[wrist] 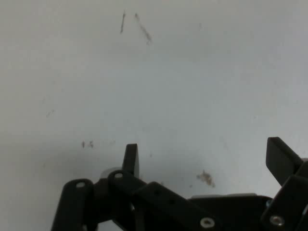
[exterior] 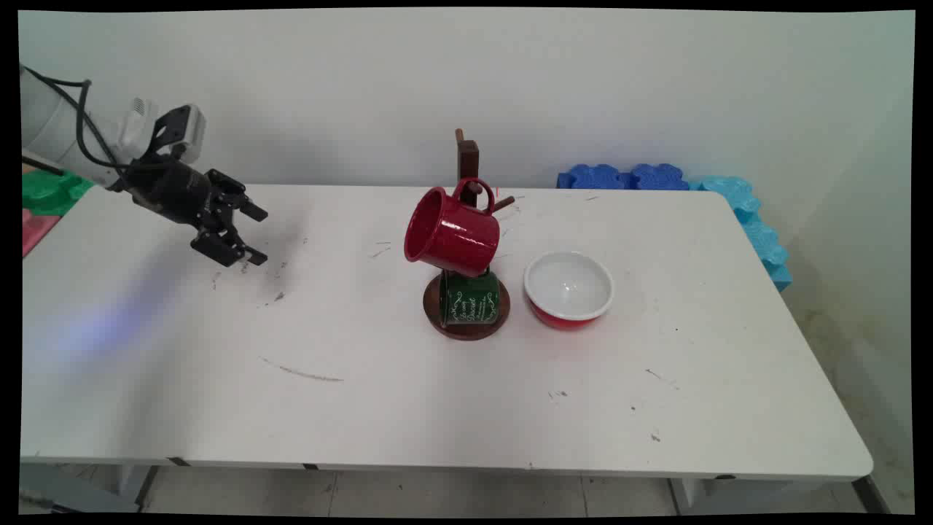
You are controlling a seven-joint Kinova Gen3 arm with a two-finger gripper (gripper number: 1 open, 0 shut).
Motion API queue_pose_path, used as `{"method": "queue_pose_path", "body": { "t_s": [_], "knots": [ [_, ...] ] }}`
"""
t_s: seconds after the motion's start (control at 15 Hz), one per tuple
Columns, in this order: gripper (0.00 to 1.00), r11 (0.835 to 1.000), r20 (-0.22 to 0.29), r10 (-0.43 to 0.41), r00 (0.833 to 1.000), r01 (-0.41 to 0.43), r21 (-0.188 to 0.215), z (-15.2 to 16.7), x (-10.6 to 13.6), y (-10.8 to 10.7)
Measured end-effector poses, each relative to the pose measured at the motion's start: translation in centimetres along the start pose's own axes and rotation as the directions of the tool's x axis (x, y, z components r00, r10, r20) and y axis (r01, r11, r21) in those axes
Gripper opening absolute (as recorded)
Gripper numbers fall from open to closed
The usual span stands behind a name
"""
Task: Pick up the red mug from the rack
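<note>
your claw (exterior: 255, 235) hangs wide open and empty over the bare left worktop (exterior: 364, 394). well to its right, a red mug (exterior: 452, 233) hangs on the mug tree (exterior: 467, 164) above a green mug (exterior: 471, 299), a bowl (exterior: 568, 289) just beside.

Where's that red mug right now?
In the main view, the glossy red enamel mug hangs mid-table on the wooden mug stand, above a green mug.

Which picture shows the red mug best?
The main view. There the red mug hangs by its handle on the wooden mug stand, above a green mug. The hand view shows only bare white table, no mug.
</note>
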Motion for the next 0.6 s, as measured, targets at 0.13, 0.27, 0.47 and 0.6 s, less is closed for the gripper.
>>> {"method": "queue_pose_path", "body": {
  "t_s": [0.13, 0.27, 0.47, 0.6],
  "knots": [
    [1.00, 1.000, -0.016, -0.013, 1.000, 0.013, -0.005, -0.2, 0.7, 0.6],
    [1.00, 1.000, -0.034, -0.029, 0.999, 0.029, -0.012, -0.5, 1.5, 1.3],
    [1.00, 0.998, -0.067, -0.064, 0.996, 0.062, -0.021, -1.1, 3.2, 2.4],
    [1.00, 0.996, -0.092, -0.091, 0.992, 0.089, -0.029, -1.6, 4.5, 3.2]
  ]
}}
